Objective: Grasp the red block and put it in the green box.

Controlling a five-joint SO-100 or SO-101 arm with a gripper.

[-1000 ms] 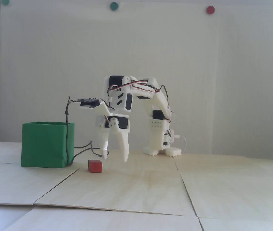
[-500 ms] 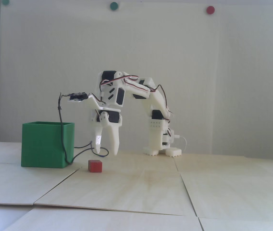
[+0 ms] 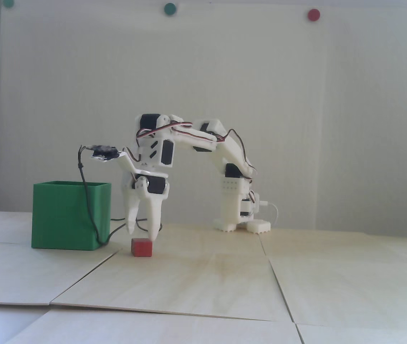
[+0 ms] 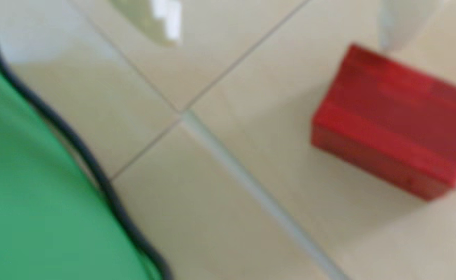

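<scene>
Not much is done yet, by the looks of it: the red block (image 3: 142, 247) sits ungrasped on the desk (image 3: 225, 286), just beside the green box (image 3: 71, 215) at its 3 o'clock. The gripper (image 3: 142, 233) is spread, hung right above the block, one fingertip (image 3: 153, 234) about touching its top. Grasp, lift and drop-off are all left.

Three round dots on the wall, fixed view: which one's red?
The rightmost wall dot is red. The other two, the middle dot and the dot at the top-left corner, are green.
</scene>
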